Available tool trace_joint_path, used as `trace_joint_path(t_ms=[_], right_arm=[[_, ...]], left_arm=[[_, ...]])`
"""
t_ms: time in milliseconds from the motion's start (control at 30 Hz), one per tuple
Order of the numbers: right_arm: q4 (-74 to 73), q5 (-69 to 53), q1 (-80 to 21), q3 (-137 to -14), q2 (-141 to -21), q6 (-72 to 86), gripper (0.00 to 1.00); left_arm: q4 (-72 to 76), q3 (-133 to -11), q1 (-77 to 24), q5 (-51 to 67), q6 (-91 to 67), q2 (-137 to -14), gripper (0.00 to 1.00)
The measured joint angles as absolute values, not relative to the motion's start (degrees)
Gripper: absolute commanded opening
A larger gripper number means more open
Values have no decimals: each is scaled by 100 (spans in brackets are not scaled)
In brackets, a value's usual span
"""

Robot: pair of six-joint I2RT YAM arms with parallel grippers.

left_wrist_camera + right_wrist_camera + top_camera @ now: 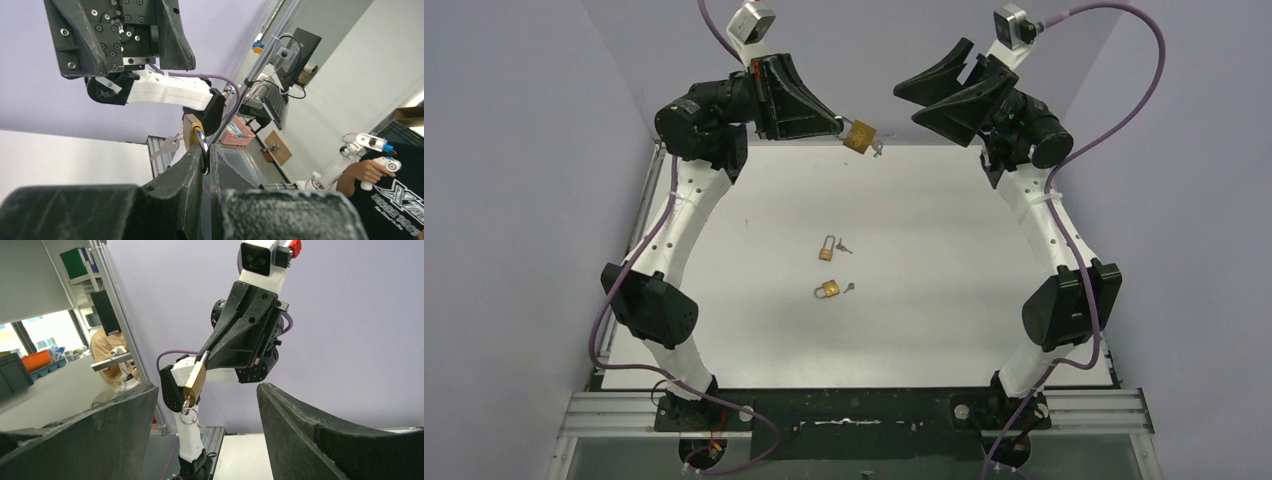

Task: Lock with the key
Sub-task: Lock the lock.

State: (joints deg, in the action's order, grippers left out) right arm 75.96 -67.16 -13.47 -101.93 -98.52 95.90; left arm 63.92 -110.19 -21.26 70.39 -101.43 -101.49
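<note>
My left gripper (839,128) is raised high at the back and is shut on the steel shackle of a brass padlock (859,137). The padlock hangs off its tips toward the right, with a key (877,147) on a ring in its underside. In the left wrist view the shackle (203,147) sits pinched between the fingers (185,172), with the key (166,147) beside the padlock body. My right gripper (936,96) is open and empty, raised at the back right, facing the padlock (194,381) from a short distance.
Two smaller brass padlocks lie on the white table (944,260): one (826,249) with a key (845,246) beside it, another (827,291) with a key (849,289). Purple walls surround the table.
</note>
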Motion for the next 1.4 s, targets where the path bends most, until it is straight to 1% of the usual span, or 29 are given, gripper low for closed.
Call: trace_joint_path(t_ms=[133, 233, 333, 467, 533, 600, 767, 933, 1233, 1333, 1400], right_arm=[[7874, -6587, -1258, -9644, -9692, 9677, 71], [7714, -6578, -1295, -9087, -9411, 9384, 69], [6792, -6578, -1378, -8501, -8873, 8510, 67], [4687, -6479, -1647, -8346, -8141, 6801, 63], [3642, -6394, -1848, -8388, -7824, 5863, 57], [2928, -6340, -2021, -8484, -7664, 5179, 52], [2038, -6261, -2102, -8549, -7699, 4386, 44], [1546, -6235, -2112, -8549, -7889, 4108, 40], [1323, -6237, -2191, -8549, -7924, 3959, 39], [1319, -6239, -2224, -8549, -7924, 3951, 48], [1321, -6246, -2241, -8549, -7924, 3951, 48]], left_arm=[[5843, -11091, -2038, 7140, -9695, -10101, 0], [5094, -11054, -2016, 7196, -9087, -9985, 0], [4261, -10936, -2008, 7231, -8394, -9784, 0], [3481, -10847, -1994, 7234, -7721, -9537, 0], [3326, -10827, -1986, 7231, -7550, -9472, 0], [3258, -10818, -1979, 7231, -7452, -9454, 0], [3162, -10739, -1970, 7229, -7404, -9454, 0], [3146, -10718, -1929, 7231, -7404, -9454, 0], [3181, -10624, -1857, 7231, -7439, -9454, 0], [3225, -10597, -1850, 7234, -7461, -9454, 0], [3253, -10575, -1835, 7234, -7472, -9454, 0]])
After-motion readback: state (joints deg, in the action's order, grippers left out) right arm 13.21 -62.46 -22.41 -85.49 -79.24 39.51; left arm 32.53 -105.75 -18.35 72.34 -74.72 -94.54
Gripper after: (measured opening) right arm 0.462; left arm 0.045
